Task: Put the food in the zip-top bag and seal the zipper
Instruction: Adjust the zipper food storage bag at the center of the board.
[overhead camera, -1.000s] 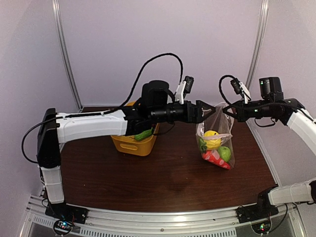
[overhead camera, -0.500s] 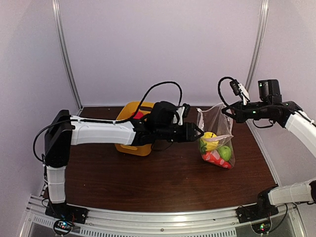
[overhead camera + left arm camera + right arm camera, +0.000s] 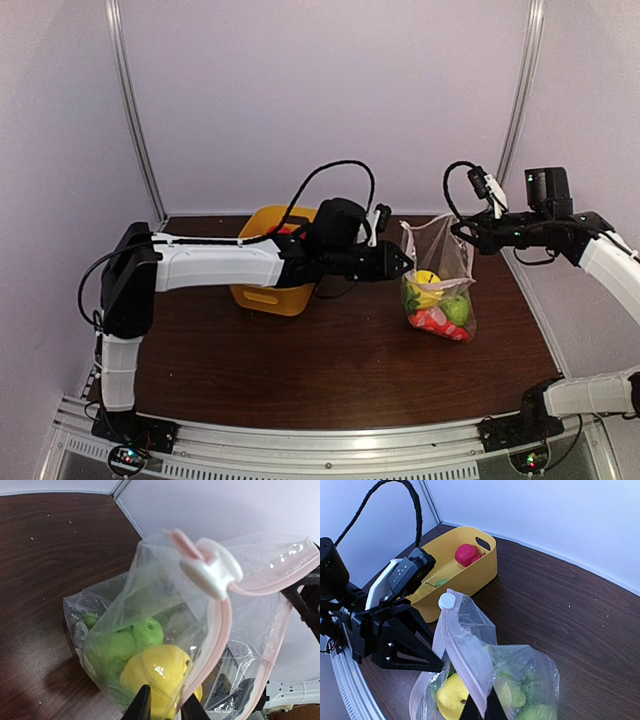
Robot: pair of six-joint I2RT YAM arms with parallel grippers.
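Right fingers point(image 3: 461, 232) pinched tight on one top corner of the clear dotted zip-top plastic bag point(image 3: 440, 262), hanging it above the counter point(image 3: 300, 370). Left fingers point(image 3: 405, 263) narrowed onto the pale pink zipper strip point(image 3: 223, 630) at the opposite mouth edge, near the white slider point(image 3: 212, 572). Below my fingers the bag holds yellow, green and red toy foods point(image 3: 437, 300) and its mouth gapes; a red round toy point(image 3: 466, 554) lies in the yellow plastic basket point(image 3: 475, 577) behind my left fingers, so I judge loading unfinished and sealing not begun.
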